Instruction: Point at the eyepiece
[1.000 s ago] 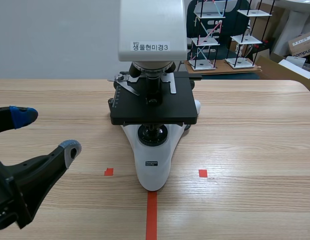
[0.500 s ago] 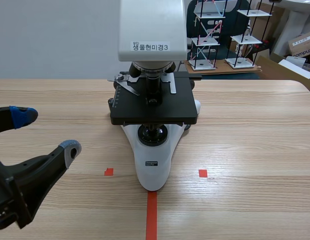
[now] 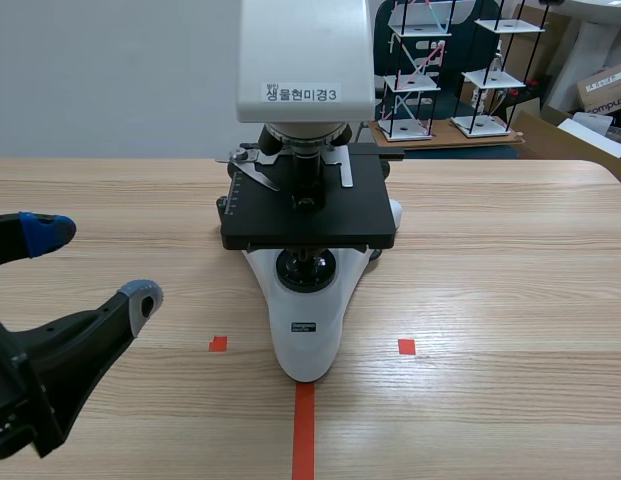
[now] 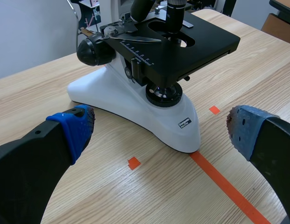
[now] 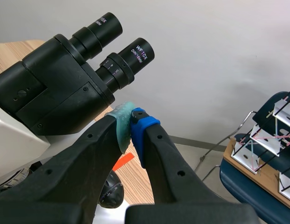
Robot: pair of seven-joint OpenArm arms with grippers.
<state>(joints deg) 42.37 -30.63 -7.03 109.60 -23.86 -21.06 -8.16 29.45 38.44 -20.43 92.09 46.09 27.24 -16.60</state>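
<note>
- The microscope [image 3: 305, 230] stands at the middle of the tabletop [image 3: 510, 300]. Its white foot points to the near edge and ends at the far tip of the orange-red tape line [image 3: 303, 430].
- Its black stage [image 3: 308, 205] sits above the foot. The white head above the stage carries a printed label [image 3: 302, 93].
- In the right wrist view, two black eyepieces slant up out of the black binocular head [image 5: 46, 93]. The eyepiece [image 5: 130, 58] closer to the right arm is marked WF10X, and the second eyepiece [image 5: 98, 30] lies just beyond it.
- The right jaws are together, green pad [image 5: 122, 123] pressed against blue pad [image 5: 140, 128], with nothing between them.
- Their tips sit just under the tube of the marked eyepiece, at the lower edge of the binocular head. I cannot tell whether they touch it.
- The left jaws are wide apart and hold nothing, low at the near left of the tabletop, well apart from the microscope.
- In the scene view one left finger ends in a blue pad [image 3: 45, 232] and the other in a grey pad [image 3: 140, 296].
- In the left wrist view the microscope's foot [image 4: 149, 116] lies ahead of the left jaws, between the lines of their two fingers.
- Behind the tabletop at the far right stand white-and-black rack models [image 3: 460, 70] and a cardboard box [image 3: 605, 90].
</note>
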